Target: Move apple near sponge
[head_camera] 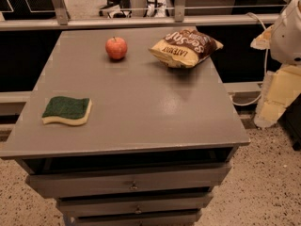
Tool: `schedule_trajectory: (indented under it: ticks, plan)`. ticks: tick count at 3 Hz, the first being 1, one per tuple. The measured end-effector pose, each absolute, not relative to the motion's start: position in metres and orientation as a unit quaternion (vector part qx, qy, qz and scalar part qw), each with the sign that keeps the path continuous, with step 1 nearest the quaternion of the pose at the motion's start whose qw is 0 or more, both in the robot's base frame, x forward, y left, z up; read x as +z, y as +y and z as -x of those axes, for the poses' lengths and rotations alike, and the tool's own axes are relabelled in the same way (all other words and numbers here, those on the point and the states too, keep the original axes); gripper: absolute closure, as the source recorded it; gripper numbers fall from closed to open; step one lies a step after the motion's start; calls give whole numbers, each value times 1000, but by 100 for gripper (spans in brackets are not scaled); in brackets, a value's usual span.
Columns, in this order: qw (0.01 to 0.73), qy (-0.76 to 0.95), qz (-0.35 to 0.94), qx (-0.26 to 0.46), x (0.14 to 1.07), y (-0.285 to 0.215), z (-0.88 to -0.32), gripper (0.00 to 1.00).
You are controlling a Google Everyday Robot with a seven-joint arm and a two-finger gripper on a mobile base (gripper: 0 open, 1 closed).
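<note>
A small red-orange apple (pixel 116 48) with a short dark stem stands at the back of the grey table top (pixel 141 102), left of centre. A flat sponge (pixel 67 110), dark green on top over pale yellow foam, lies near the front left edge, well apart from the apple. My open gripper is partly in view. It shows below a white rounded part of my arm (pixel 288 29) at the right edge, beside and off the table.
A brown and yellow chip bag (pixel 185 47) lies at the back right, close to the right of the apple. The table top sits on a grey cabinet with drawers (pixel 134 185). A rail (pixel 141 21) runs behind the table. Speckled floor lies on both sides.
</note>
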State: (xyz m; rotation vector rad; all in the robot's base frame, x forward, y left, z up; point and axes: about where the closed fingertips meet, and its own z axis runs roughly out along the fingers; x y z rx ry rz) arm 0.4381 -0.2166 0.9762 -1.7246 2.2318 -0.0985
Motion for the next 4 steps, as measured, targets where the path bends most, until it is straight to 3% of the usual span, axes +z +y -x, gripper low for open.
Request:
schedule_trajectory:
  ticks: [2, 4]
  plan:
    - [184, 782, 595, -13, 975, -214, -446, 0]
    - [347, 762, 530, 133, 960, -178, -511, 0]
